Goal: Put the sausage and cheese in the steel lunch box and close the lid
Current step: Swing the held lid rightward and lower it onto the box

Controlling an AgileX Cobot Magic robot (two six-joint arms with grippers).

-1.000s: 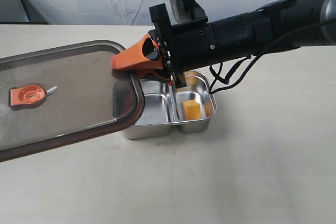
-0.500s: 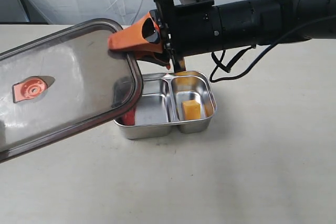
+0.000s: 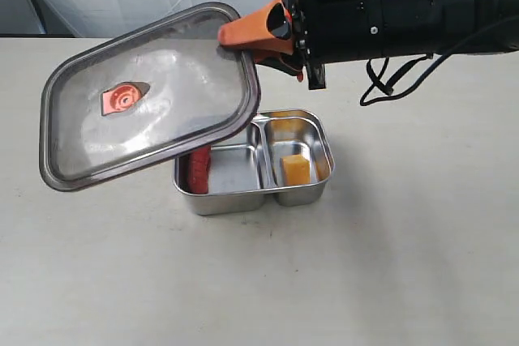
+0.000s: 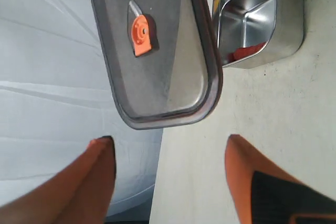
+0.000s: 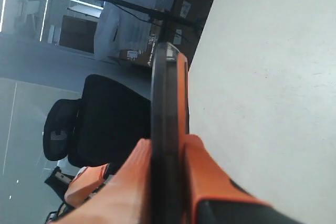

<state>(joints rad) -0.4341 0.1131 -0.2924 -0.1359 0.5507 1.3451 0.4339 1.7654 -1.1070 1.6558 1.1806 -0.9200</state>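
Steel lunch box (image 3: 235,200) sits on surface (image 3: 389,265), uncovered. Cheese (image 3: 296,169) in smaller compartment. Sausage (image 3: 199,173) in larger one, at end away from cheese, partly hidden under lid (image 3: 162,95). Lid is up in air, tilted, overhanging box's sausage end, w/ orange valve tab (image 3: 122,100) showing. R claw (image 3: 243,42) pinches lid's rim near a corner. L claw (image 4: 169,140) spread wide, clear of lid & box.

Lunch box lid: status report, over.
Right gripper shut on dark translucent rectangular lid, tilted above shiny steel lunch box. Left gripper open, empty. Red ribbed sausage, yellow cheese block inside. Nothing blocking.
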